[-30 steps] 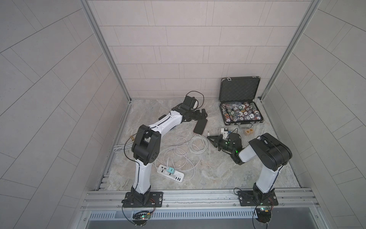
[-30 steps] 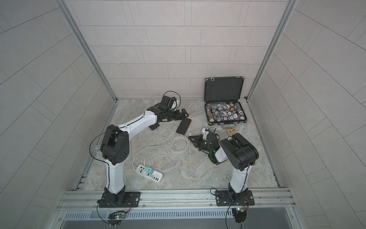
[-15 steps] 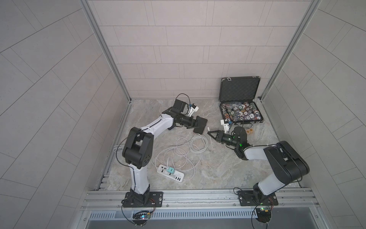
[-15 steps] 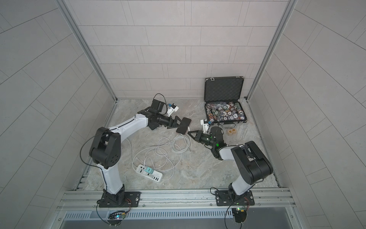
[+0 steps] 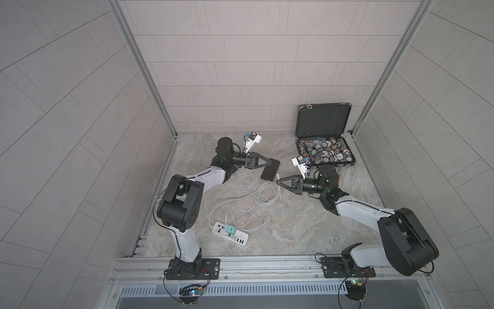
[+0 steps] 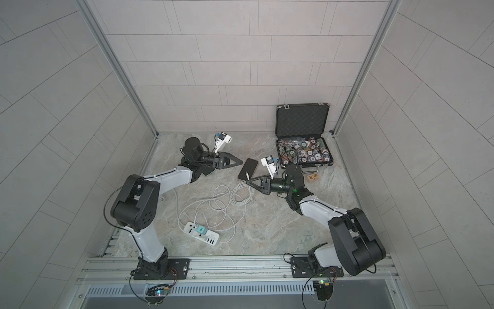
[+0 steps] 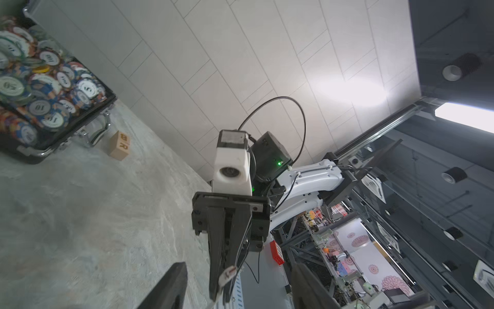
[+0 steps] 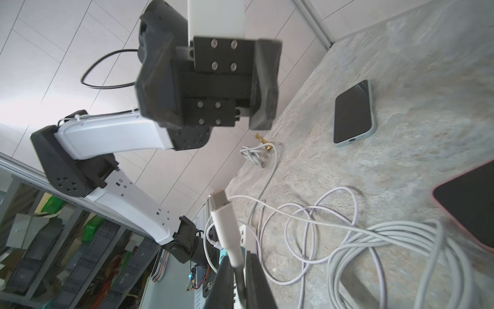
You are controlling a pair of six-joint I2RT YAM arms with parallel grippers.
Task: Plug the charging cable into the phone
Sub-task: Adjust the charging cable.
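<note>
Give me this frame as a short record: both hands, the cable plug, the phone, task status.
phone: lying flat, dark screen up
cable plug: connector bare, in the air
right hand: shut on the cable plug
left hand: open, empty, beside the phone
second phone: flat, near the left arm
status: not plugged in yet

Looped cable (image 6: pixel 227 200) and power strip (image 6: pixel 201 233) clutter the middle — bare floor (image 6: pixel 267 227) lies between them and the right arm (image 6: pixel 318 211).
</note>
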